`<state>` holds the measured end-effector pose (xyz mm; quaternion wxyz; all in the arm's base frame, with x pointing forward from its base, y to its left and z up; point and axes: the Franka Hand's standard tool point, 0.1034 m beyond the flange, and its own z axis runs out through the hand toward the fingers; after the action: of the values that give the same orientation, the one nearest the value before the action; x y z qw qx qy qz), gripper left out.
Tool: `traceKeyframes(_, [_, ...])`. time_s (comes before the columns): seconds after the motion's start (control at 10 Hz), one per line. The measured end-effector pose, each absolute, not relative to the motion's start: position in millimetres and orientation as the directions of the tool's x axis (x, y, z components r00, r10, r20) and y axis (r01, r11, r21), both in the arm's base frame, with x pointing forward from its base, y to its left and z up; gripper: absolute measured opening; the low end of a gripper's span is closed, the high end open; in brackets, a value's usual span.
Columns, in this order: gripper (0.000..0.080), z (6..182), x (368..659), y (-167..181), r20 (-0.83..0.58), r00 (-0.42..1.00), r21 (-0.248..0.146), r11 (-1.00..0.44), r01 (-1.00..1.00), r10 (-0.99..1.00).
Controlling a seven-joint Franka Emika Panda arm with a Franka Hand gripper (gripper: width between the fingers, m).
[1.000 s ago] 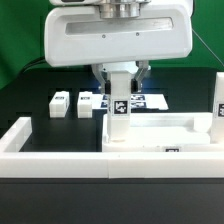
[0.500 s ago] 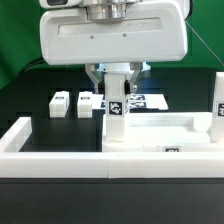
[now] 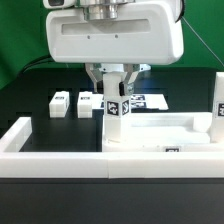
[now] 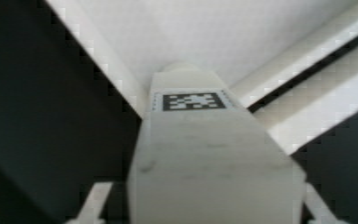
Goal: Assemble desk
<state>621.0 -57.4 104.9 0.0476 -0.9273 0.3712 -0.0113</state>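
Turned a little since a second ago, the tag on the white square plastic leg post [image 3: 116,122] now sits skewed, and the arm's housing above has swung with it. Jaws of the two-finger gripper [image 3: 116,88] are clamped on that post's upper part, holding it upright at the nine o'clock corner of the white rectangular plastic tabletop slab [image 3: 172,124]. I judge the step to be screwing this leg in; next it calls for more twisting, then release. Count: one tabletop and four legs. One is held, an outer lying post [image 3: 58,103] and an inner lying post [image 3: 87,102] sit at its nine o'clock, and a standing post [image 3: 218,104] is at three o'clock.
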Motion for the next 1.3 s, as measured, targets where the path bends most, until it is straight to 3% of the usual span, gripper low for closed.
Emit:
traceKeyframes(0.3, [0.0288, 103.6, 617.4, -59.5, -0.082, 0.414, -0.091, -0.407, -0.909, -0.906])
traceKeyframes(0.5, [0.0288, 103.3, 617.4, -60.4, -0.097, 0.290, -0.081, -0.283, -0.956, -0.952])
traceKeyframes(0.6, [0.0288, 103.4, 617.5, -60.4, -0.096, 0.295, -0.082, -0.288, -0.954, -0.951])
traceKeyframes(0.7, [0.0406, 103.1, 617.5, -59.9, -0.096, 0.301, -0.082, -0.294, -0.952, -0.949])
traceKeyframes(0.8, [0.0406, 103.1, 617.6, -58.9, -0.089, 0.344, -0.083, -0.338, -0.938, -0.935])
traceKeyframes(0.9, [0.0543, 104.0, 619.0, -54.9, -0.070, 0.416, -0.079, -0.411, -0.908, -0.907])
traceKeyframes(1.0, [0.0616, 105.2, 620.6, -51.2, -0.051, 0.512, -0.079, -0.507, -0.858, -0.858])
traceKeyframes(1.3, [0.0648, 105.3, 620.8, -50.2, -0.025, 0.724, -0.084, -0.720, -0.689, -0.689])
